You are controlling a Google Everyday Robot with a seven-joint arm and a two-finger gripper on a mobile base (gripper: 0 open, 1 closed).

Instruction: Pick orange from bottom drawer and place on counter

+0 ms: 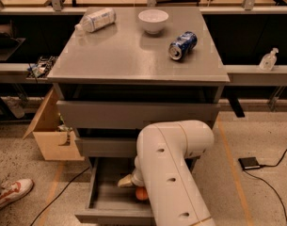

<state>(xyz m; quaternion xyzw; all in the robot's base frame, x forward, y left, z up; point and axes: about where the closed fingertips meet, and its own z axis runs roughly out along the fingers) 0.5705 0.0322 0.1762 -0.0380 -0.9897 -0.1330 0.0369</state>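
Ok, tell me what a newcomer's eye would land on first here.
The big white robot arm fills the lower foreground and reaches down into the open bottom drawer, where its gripper sits close beside the orange. Above, the grey counter carries a white bowl, a blue can on its side and a plastic bottle lying down.

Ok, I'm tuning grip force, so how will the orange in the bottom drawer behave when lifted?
The orange looks round and smooth, so it would probably roll if nudged or released on the flat counter. It seems small, likely light. The gripper is in the bottom drawer beside it, mostly hidden by the arm.
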